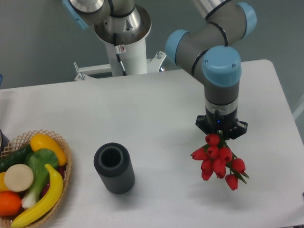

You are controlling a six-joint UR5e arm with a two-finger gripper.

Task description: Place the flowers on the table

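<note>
Above the table, the end effector grips the flowers (buds downward).

We identify a robotics lab: an industrial arm stands on a white pedestal at the far edge of a bare white surface, with a toy-produce basket at the left edge.
</note>
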